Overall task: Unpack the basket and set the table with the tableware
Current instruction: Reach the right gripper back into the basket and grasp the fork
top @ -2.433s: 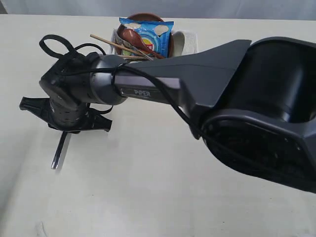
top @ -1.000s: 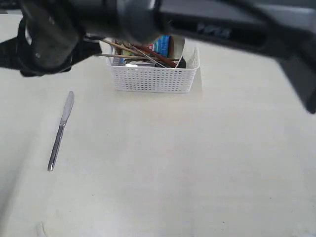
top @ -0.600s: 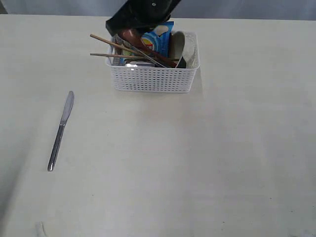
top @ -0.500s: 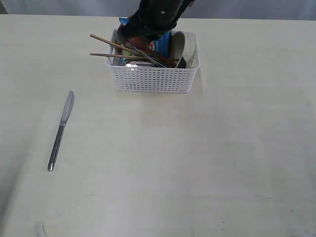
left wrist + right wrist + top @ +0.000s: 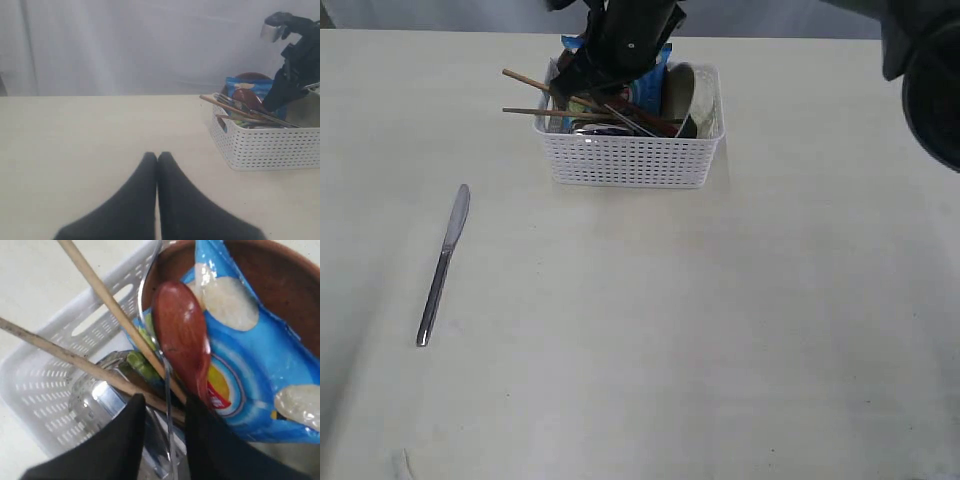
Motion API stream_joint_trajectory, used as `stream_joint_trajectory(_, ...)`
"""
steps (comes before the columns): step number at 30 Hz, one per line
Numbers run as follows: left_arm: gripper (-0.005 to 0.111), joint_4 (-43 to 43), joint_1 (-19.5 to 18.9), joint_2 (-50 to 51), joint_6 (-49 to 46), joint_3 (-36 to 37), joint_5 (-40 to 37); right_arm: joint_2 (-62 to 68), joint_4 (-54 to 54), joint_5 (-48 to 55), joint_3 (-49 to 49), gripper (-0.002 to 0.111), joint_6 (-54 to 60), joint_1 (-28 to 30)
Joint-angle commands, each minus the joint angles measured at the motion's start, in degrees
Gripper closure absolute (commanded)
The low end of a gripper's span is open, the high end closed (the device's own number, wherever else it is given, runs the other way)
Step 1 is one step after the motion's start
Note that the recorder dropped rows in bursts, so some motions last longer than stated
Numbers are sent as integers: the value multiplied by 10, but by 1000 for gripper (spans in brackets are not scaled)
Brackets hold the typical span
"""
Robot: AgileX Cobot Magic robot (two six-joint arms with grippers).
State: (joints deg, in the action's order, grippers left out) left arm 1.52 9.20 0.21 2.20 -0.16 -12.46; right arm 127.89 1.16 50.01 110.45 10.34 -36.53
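The white basket [image 5: 630,160] stands at the back of the table [image 5: 650,330]. It holds two wooden chopsticks [image 5: 110,305], a reddish-brown spoon [image 5: 180,335], a steel cup [image 5: 95,395], a thin steel fork handle [image 5: 167,385], a brown plate [image 5: 270,280] and a white bowl [image 5: 702,100] on edge. My right gripper [image 5: 165,400] hangs open inside the basket, its fingers on either side of the fork handle with gaps showing. A steel knife [image 5: 443,265] lies on the table at the left. My left gripper [image 5: 157,156] is shut and empty, held back at the near side of the table, well away from the basket [image 5: 270,147].
A blue chip bag [image 5: 250,365] stands in the basket against the plate, right beside my right gripper. The right arm [image 5: 630,30] comes in over the basket's far rim. A pale curtain [image 5: 125,45] closes off the back of the table.
The right arm left the knife lying at the left, swung across to the basket, and over the last half second its gripper dropped lower among the tableware.
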Motion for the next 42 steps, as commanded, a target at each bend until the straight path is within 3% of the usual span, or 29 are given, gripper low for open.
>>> stream_joint_trajectory(1, 107, 3, 1, -2, 0, 2, 4, 19, 4, 14, 20, 81, 8, 4)
stream_joint_trajectory(21, 107, 3, 1, -2, 0, 2, 4, 42, 19, 27, 22, 81, 15, 4)
stream_joint_trajectory(23, 107, 3, 1, -2, 0, 2, 4, 38, 19, 32, 22, 84, 17, 4)
stream_joint_trajectory(27, 107, 3, 1, -2, 0, 2, 4, 38, 19, 40, 22, 109, 20, 4)
stream_joint_trajectory(42, 107, 3, 1, -2, 0, 2, 4, -13, 23, 46, 35, 109, 28, 4)
